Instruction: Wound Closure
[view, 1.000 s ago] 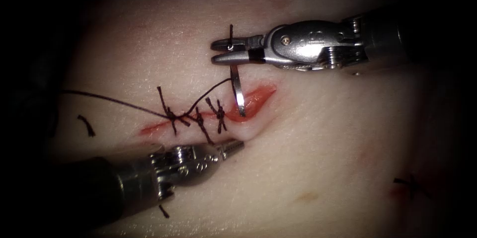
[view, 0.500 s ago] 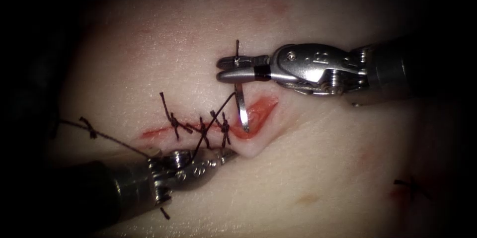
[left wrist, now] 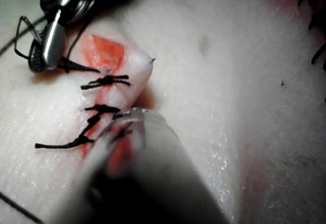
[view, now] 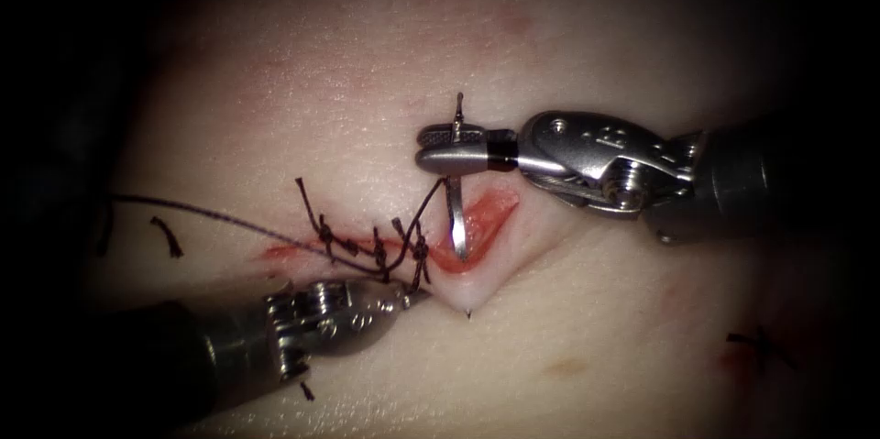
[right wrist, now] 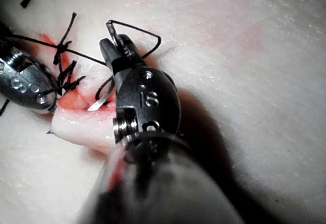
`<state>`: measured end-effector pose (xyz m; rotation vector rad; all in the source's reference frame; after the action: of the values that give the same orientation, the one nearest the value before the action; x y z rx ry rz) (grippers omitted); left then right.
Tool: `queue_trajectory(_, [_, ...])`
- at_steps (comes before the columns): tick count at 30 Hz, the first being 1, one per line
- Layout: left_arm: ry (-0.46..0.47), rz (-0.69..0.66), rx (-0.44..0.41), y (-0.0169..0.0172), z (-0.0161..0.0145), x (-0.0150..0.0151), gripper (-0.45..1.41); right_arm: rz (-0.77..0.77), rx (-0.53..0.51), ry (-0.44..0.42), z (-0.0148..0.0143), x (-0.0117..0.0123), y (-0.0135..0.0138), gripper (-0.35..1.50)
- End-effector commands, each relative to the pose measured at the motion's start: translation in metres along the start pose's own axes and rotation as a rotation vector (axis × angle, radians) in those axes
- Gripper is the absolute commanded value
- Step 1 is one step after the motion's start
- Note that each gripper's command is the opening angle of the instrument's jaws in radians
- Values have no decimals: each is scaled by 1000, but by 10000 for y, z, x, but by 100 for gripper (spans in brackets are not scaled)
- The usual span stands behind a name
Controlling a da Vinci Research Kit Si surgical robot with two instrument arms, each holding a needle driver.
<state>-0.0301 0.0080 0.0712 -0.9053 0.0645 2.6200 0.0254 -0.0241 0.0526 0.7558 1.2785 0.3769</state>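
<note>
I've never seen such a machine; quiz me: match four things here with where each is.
1 needle
2 left end effector
3 stitches
4 cut end of thread

a lies loose on the tissue, left of the cut
b cross the cut's left part
c held near its tail by the shut right end effector, body in the cut, tip poking out of the tissue
d against the tissue below the stitches

Pairs: 1-c, 2-d, 3-b, 4-a

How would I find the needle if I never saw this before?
Start at the red open end of the cut in the tissue. The right tool hangs over it, shut on the needle, whose curve drops into the red gap. It is shiny steel; the thread and knots nearby are dark.
</note>
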Motion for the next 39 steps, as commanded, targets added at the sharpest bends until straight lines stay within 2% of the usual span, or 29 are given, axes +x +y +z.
queue_trajectory(1, [0,0,0,1,7,1,-13,14,6,-2,9,-6,-5,-35])
queue_trajectory(10, [-1,1,1,3,7,1,-13,129,20,-7,9,-5,-8,-35])
queue_trajectory(12, [0,1,0,4,6,1,-13,135,2,3,12,-3,-2,-35])
queue_trajectory(13, [2,2,-2,9,4,2,-13,139,-10,45,13,0,7,-35])
queue_trajectory(14, [9,2,-9,13,1,3,-13,139,-6,58,12,2,11,-18])
queue_trajectory(15, [16,2,-17,17,-1,5,-13,141,-6,71,12,3,14,32])
queue_trajectory(16, [16,2,-17,17,-1,5,-13,141,-6,71,12,3,14,32])
queue_trajectory(17, [32,-4,-30,28,-10,9,-13,146,-10,102,8,6,20,103])
queue_trajectory(18, [41,8,-33,33,-14,11,-13,148,-8,117,6,7,22,116])
queue_trajectory(21, [65,35,-37,46,-25,18,-11,151,-6,153,0,8,26,123])
queue_trajectory(22, [88,72,-28,55,-34,24,-3,156,-1,165,-8,10,31,123])
queue_trajectory(24, [130,104,-9,61,-44,34,-1,161,4,169,-16,13,36,124])
queue_trajectory(28, [233,195,90,51,-62,58,5,180,-14,192,-45,21,51,128])
queue_trajectory(32, [253,246,127,38,-60,63,10,186,-9,187,-61,20,53,124])
queue_trajectory(34, [259,274,145,32,-53,62,22,189,-20,189,-70,18,51,123])
queue_trajectory(39, [274,275,171,26,-45,59,31,190,-24,196,-78,15,50,116])
